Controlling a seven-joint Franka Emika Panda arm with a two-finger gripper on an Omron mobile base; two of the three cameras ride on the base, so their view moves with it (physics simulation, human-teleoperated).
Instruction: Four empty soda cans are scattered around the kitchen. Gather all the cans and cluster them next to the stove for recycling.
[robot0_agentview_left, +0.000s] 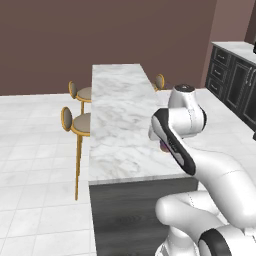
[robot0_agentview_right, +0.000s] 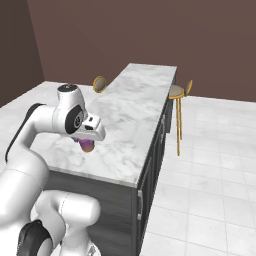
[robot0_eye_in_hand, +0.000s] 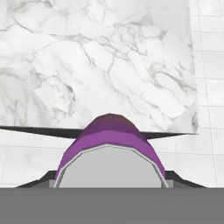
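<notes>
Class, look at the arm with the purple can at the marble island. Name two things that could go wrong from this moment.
1. The purple can sits close in the gripper, which hides its hold. If that hold is shallow, the can may slip and roll on the island.
2. The arm is bent low over the island's near edge. A wide swing might knock the can against the marble or send it to the floor.
</notes>
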